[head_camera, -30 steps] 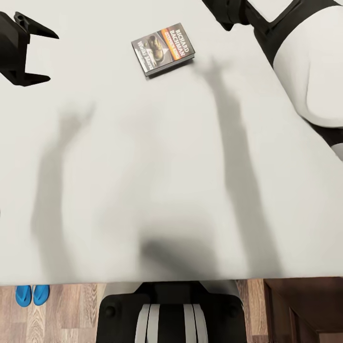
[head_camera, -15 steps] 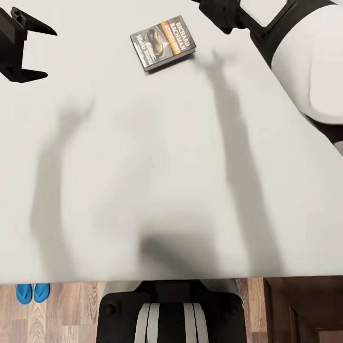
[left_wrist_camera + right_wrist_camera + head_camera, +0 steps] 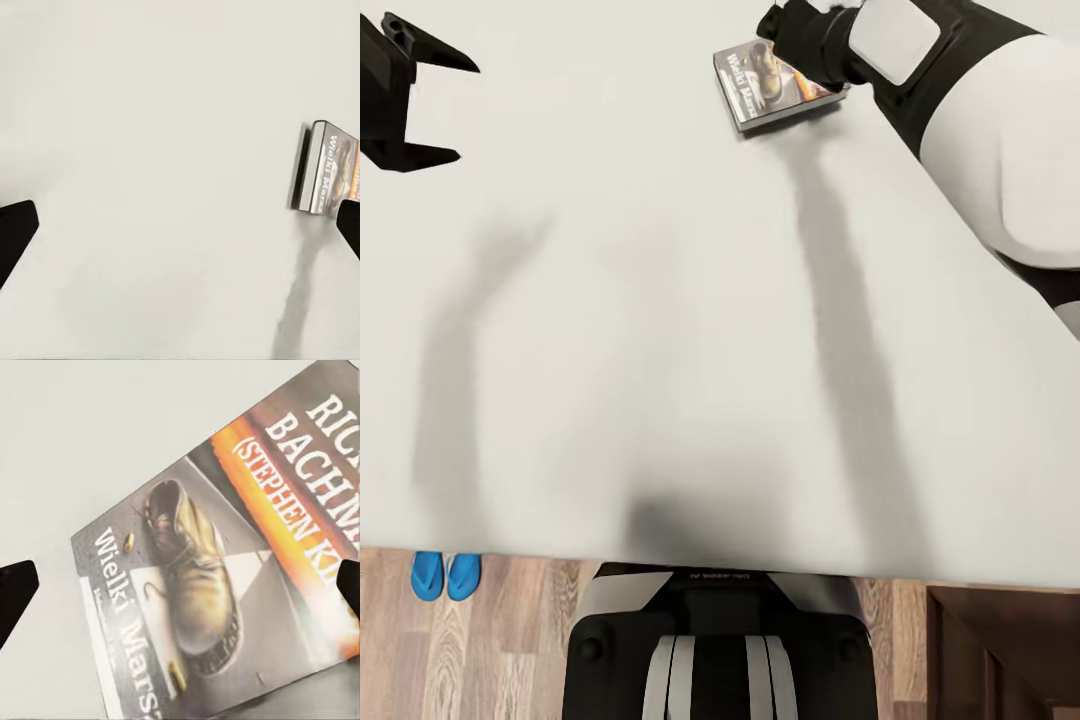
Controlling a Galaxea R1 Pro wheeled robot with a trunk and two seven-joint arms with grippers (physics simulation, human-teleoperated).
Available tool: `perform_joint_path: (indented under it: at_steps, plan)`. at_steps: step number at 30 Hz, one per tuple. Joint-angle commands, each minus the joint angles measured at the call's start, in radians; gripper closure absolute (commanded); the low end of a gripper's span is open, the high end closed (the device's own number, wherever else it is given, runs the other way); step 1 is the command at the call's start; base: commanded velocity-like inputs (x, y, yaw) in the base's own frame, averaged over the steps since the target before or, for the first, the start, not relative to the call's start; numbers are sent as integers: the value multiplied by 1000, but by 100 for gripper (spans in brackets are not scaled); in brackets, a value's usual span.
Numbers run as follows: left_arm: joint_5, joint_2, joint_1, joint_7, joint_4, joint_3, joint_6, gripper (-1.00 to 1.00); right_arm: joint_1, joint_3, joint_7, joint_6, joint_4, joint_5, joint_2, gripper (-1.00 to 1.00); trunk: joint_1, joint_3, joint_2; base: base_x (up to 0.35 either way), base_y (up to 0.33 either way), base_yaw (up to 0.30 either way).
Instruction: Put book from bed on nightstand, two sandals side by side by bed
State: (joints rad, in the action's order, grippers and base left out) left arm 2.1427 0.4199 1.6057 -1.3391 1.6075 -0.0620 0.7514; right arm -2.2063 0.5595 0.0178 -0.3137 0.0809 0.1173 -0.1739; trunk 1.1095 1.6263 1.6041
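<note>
The book [image 3: 765, 88] lies flat on the bed [image 3: 660, 330]. The right gripper [image 3: 792, 40] hovers directly above the book, jaws apart. The book is thick, light and stiff; its opposite long edges offer the best hold. The left gripper [image 3: 430, 105], well apart from the book, is also spread.

i saw the bed [image 3: 660, 330] with its pale mattress carrying the book [image 3: 760, 85] flat near the far side; on the wood floor [image 3: 510, 640] the two sandals [image 3: 446, 577] lay side by side.
</note>
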Motion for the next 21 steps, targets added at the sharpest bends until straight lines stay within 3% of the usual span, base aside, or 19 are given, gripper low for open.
perform_joint_path:
  at_steps: [1,5,6,14,16,17,18,21]
  plan:
    - [5,0,1,-8,0,0,8,-100,0,8,1,-3,2,13,-1,-100,0,1,0,-11,14,242]
    - [5,-1,1,-8,0,0,8,-100,0,8,-39,35,0,45,-1,-100,0,2,0,-5,6,162]
    - [5,-3,1,-7,0,0,8,-100,-2,7,-74,54,0,70,-1,-100,0,2,0,-2,2,66]
    - [4,-6,-1,-6,0,-1,8,-100,-8,7,-114,78,-1,115,-1,-100,0,3,0,-1,1,27]
    - [4,-7,-1,-6,0,-1,8,-100,-9,7,-142,81,-1,170,-1,-100,0,3,0,0,0,6]
    - [4,-7,-1,-6,0,-1,8,-100,-9,7,-142,81,-1,170,-1,-100,0,3,0,0,0,6]
    - [3,-7,-1,-6,0,-1,8,-100,-10,7,-162,82,-2,211,-1,-100,0,3,0,0,0,4]
    - [4,-7,-3,-6,0,-1,8,-100,-10,7,-180,84,-2,250,-1,-100,0,3,0,0,0,2]
